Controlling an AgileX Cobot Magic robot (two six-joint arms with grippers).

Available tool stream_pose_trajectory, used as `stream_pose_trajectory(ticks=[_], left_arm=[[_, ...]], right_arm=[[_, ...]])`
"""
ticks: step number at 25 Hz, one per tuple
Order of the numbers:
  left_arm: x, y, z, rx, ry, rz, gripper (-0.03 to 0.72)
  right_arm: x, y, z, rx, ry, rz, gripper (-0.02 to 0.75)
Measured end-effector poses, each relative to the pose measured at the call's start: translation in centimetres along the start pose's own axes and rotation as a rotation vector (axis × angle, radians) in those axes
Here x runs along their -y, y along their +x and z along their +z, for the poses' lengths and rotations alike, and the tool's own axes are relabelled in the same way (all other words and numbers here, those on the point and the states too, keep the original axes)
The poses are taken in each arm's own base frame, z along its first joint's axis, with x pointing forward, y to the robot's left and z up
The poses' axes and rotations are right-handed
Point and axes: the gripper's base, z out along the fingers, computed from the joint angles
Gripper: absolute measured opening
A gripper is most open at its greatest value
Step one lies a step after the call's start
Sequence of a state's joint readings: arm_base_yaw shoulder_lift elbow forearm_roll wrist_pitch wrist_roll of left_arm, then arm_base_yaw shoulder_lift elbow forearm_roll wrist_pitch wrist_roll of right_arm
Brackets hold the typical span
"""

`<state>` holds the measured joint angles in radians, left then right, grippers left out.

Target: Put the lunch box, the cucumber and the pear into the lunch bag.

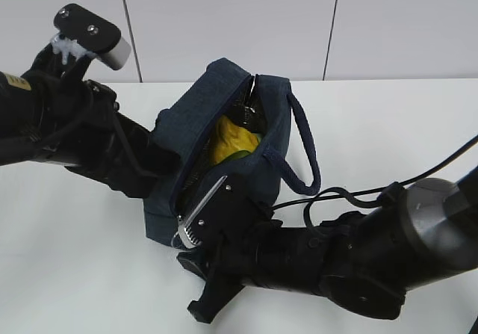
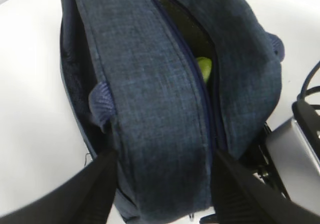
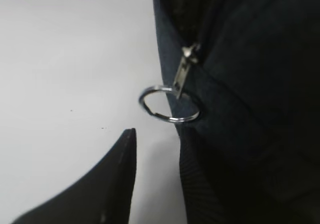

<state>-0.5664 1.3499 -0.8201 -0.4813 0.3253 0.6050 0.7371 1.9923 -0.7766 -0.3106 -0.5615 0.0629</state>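
Blue cloth makes up our lunch bag (image 1: 224, 125), and it is soft and floppy, so it bends when we push it. It lies on the white table (image 1: 388, 125) between our two grippers, with its top zipper part way open.

Our left gripper (image 2: 162, 184) has its two fingers on either side of the bag's end, half open and pressing the cloth between them. We think that holds the bag steady.

Our right gripper (image 3: 155, 179) is at the same end. One finger is just below the silver ring (image 3: 170, 103) and the other is against the cloth. The jaws stand part open, and the ring is just ahead of them, not pinched yet.

Inside the gap we see the yellow pear (image 1: 228, 141) and a bit of green, maybe the cucumber (image 2: 204, 67). We cannot see the lunch box.

The ring is thin, hard and slippery. It dangles loose, so it could slide away. We think the ring or its flat metal tab is the best place to pinch. The handle (image 1: 302, 143) is too floppy.
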Motion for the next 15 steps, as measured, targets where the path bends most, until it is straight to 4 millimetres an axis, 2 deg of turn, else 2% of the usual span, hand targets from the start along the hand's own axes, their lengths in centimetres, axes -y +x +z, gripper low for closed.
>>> stream_pose_trajectory(ticks=[8,15], left_arm=[[0.0,0.0,0.0,0.0,0.0,0.0,0.365],[0.0,0.0,0.0,0.0,0.0,0.0,0.365]], right_arm=[[0.1,-0.9,0.0,0.102,0.017,-0.003,0.246],[-0.3,-1.1,-0.1,0.119,-0.034,-0.073,0.246]])
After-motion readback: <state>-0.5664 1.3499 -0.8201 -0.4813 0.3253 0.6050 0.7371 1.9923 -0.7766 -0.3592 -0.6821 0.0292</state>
